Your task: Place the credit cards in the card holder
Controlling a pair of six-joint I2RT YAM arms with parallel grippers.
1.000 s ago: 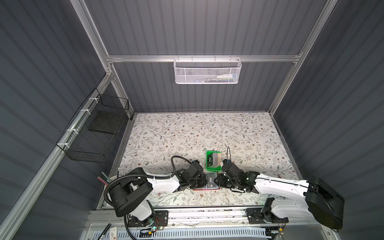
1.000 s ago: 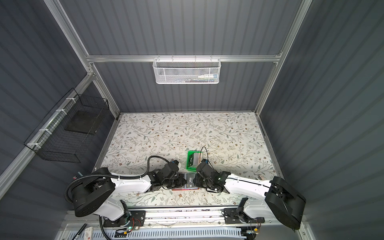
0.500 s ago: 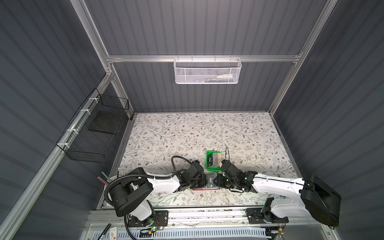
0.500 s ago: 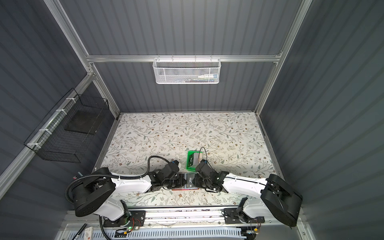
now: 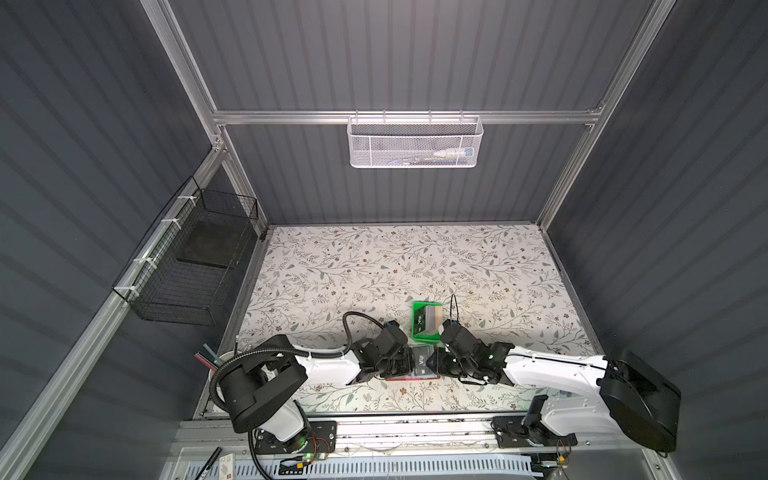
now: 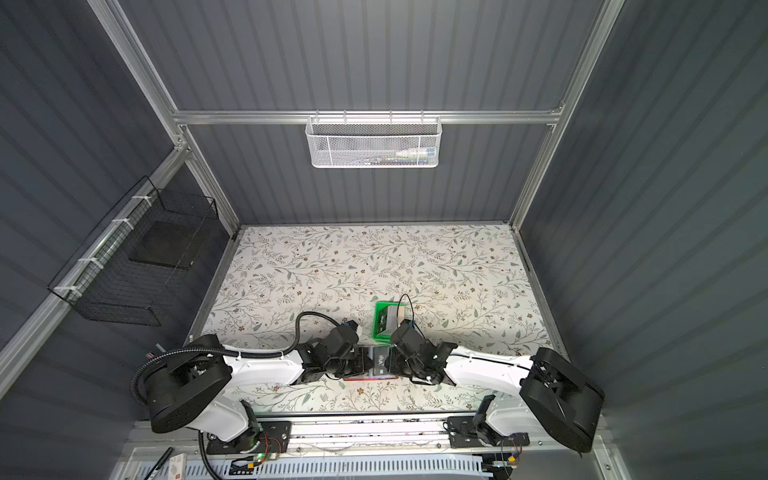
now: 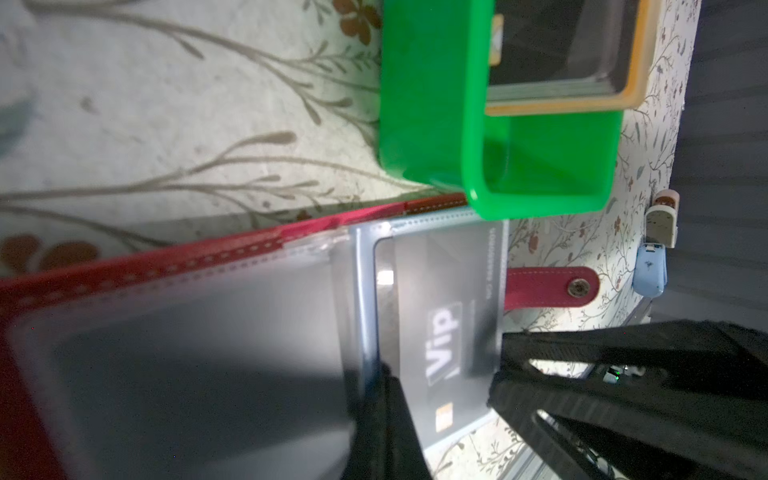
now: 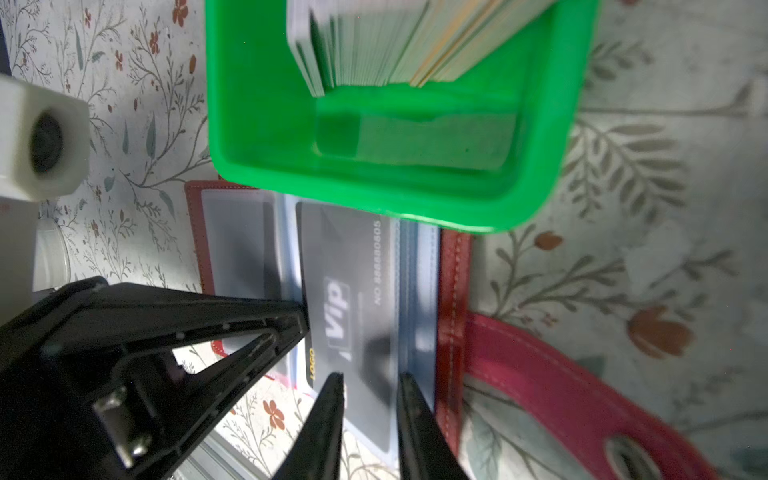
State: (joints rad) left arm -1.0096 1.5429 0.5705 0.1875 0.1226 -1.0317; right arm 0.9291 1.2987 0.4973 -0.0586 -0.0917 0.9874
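The red card holder (image 5: 411,378) lies open at the table's front edge, clear sleeves up and snap tab (image 7: 548,286) spread out. A black Vip credit card (image 8: 345,270) lies on its sleeves, also visible in a top view (image 6: 380,361). My right gripper (image 8: 372,378) stands over that card's near end, jaws a narrow gap apart and gripping nothing. My left gripper (image 7: 384,386) is shut, its tip at the sleeve fold beside the card; any plastic pinched is hidden. More credit cards (image 8: 395,41) stand in the green tray (image 8: 374,195).
The green tray (image 5: 419,334) sits right behind the holder, touching its far edge. A white mesh basket (image 5: 415,143) hangs on the back wall and a black wire basket (image 5: 195,266) on the left wall. The front rail runs just below the holder.
My right gripper has barely moved over the holder and its jaws have narrowed a touch. The left arm has not moved.
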